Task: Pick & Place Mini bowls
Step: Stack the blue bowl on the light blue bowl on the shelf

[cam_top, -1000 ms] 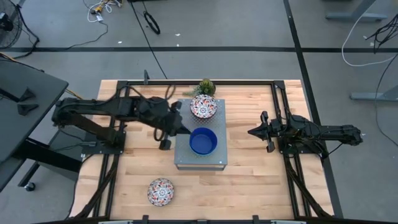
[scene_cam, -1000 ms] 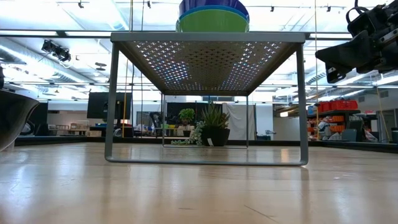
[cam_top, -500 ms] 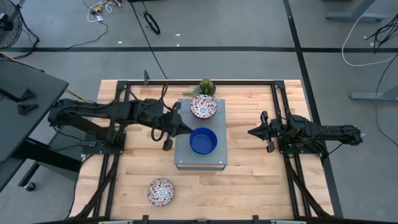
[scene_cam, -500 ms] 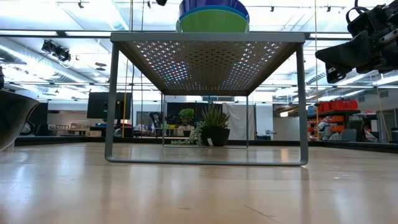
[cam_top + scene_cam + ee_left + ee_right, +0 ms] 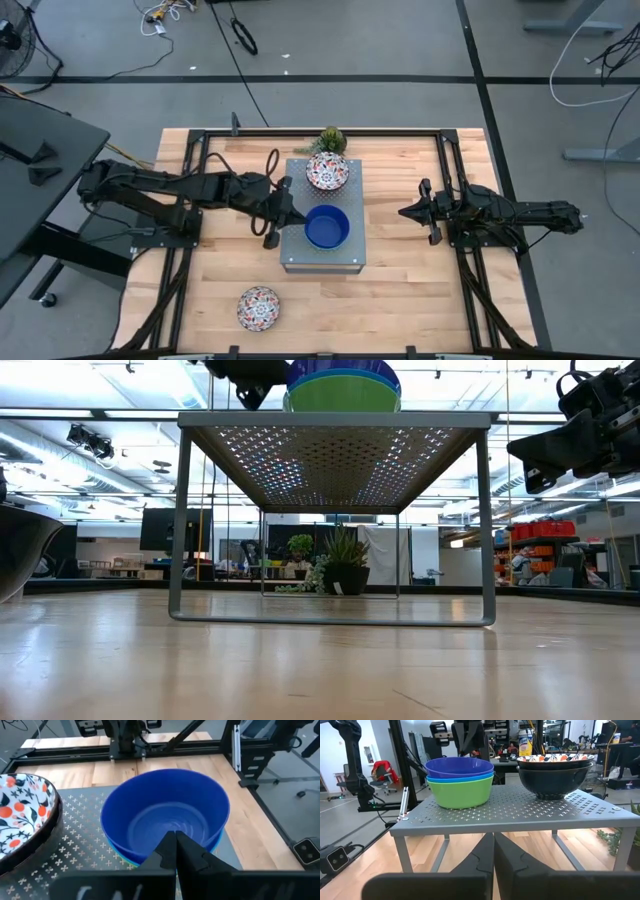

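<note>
A dark blue mini bowl [image 5: 327, 227] tops a stack over a light blue one and a green one [image 5: 461, 791], which rests by its base on the grey perforated box [image 5: 300, 255]. Behind it on the box, a floral mini bowl [image 5: 327, 172] sits nested in a dark bowl [image 5: 552, 779]. Another floral mini bowl [image 5: 259, 307] rests on the table near the front edge. My left gripper [image 5: 294, 217] is shut and hovers just left of the blue stack [image 5: 165, 820], with a small gap to its rim. My right gripper [image 5: 403, 212] waits shut, right of the box.
A small spiky plant [image 5: 331, 139] stands at the far edge behind the box. Black frame rails [image 5: 190, 250] run along the table's left and right sides. Bare wood lies in front of the box and to its right.
My left gripper has come down toward the box top beside the blue stack, staying shut; in the low view it now shows at the upper left of the bowls. The bowls have not moved.
</note>
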You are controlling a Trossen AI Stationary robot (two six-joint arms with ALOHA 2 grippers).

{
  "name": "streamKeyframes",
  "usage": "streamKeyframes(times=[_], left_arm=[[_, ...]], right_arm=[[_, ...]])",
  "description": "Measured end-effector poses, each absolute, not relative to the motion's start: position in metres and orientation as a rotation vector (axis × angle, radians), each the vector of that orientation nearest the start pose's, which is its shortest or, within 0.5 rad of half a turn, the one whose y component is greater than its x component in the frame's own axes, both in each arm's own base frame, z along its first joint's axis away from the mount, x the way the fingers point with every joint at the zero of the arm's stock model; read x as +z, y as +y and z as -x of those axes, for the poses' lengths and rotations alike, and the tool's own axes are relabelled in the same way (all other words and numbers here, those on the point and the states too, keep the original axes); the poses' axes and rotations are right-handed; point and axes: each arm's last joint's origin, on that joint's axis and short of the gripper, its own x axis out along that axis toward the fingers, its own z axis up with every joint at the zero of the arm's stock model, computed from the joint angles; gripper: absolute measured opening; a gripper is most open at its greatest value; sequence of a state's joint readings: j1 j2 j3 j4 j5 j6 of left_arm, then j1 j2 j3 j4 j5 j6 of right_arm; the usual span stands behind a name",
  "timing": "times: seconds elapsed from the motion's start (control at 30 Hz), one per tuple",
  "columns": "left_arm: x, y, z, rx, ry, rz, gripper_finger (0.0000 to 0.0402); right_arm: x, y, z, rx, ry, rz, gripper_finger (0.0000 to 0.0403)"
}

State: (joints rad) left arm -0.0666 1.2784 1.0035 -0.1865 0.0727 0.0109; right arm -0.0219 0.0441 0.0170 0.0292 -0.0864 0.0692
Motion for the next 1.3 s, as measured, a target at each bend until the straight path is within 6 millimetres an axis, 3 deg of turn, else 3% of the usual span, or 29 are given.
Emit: streamKeyframes(times=[1.0,1.3], left_arm=[[0.303,-0.023,-0.279,-0.170,0.507,0.009,0.0000],[0.314,-0.041,-0.279,-0.161,0.479,0.066,0.0000]], right_arm=[[0.169,0.000,-0.099,0.064,0.000,-0.069,0.0011],[0.169,0.000,-0.099,0.065,0.001,-0.069,0.0011]])
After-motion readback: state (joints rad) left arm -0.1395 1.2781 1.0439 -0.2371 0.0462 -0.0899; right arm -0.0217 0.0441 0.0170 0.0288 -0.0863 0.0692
